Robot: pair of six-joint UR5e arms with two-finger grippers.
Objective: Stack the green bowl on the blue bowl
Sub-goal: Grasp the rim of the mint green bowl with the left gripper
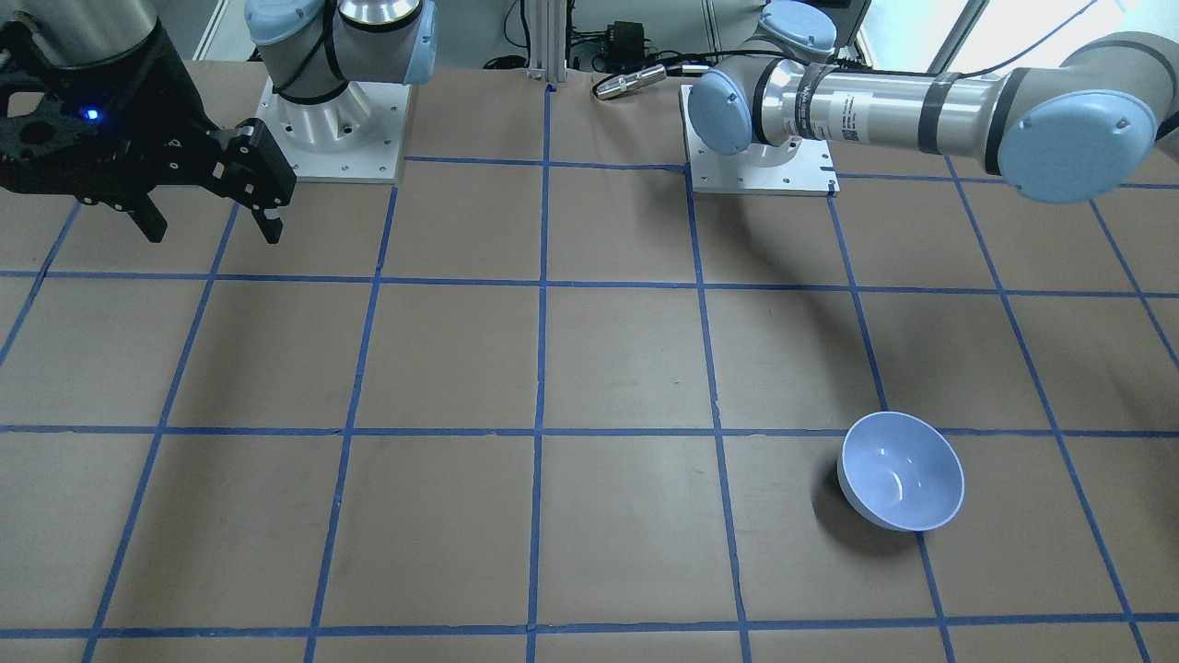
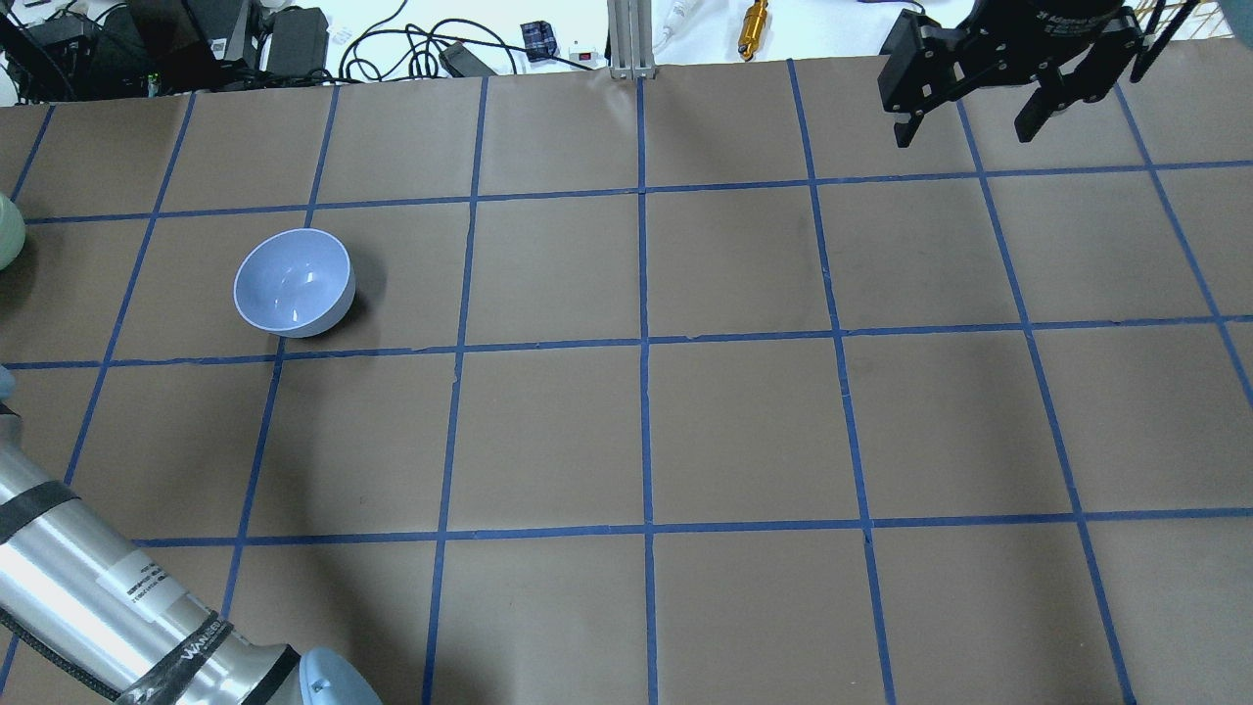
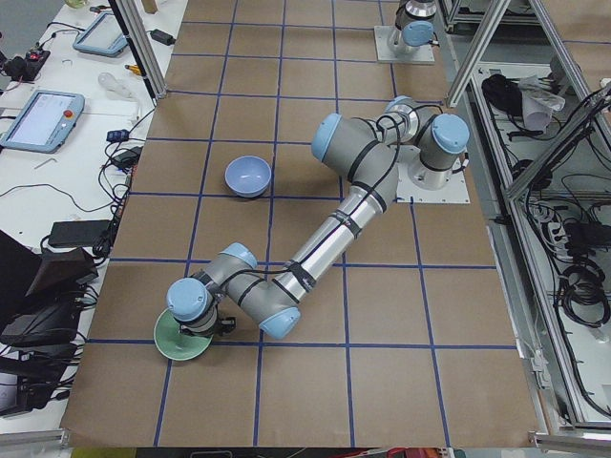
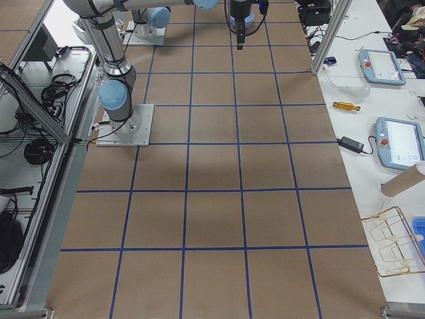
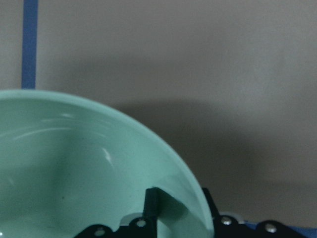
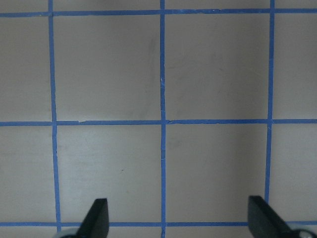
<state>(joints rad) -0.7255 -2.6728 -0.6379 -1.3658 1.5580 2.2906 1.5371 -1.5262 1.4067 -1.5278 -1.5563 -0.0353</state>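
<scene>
The green bowl (image 5: 74,173) fills the lower left of the left wrist view; it stands near the table's left end (image 3: 181,342), and only a sliver shows at the overhead view's left edge (image 2: 5,230). My left gripper (image 5: 181,203) straddles its rim, one finger inside and one outside, and is still closing on the wall. The blue bowl (image 2: 292,284) stands upright and empty about two grid squares away (image 1: 903,474) (image 3: 247,176). My right gripper (image 2: 964,132) is open and empty, raised over the table's far right side (image 1: 212,230) (image 6: 178,218).
The table (image 2: 646,431) is brown paper with a blue tape grid. The left arm's silver forearm (image 2: 108,597) stretches across the near left corner. Cables, a gold tool (image 2: 755,17) and tablets lie beyond the table's far edge.
</scene>
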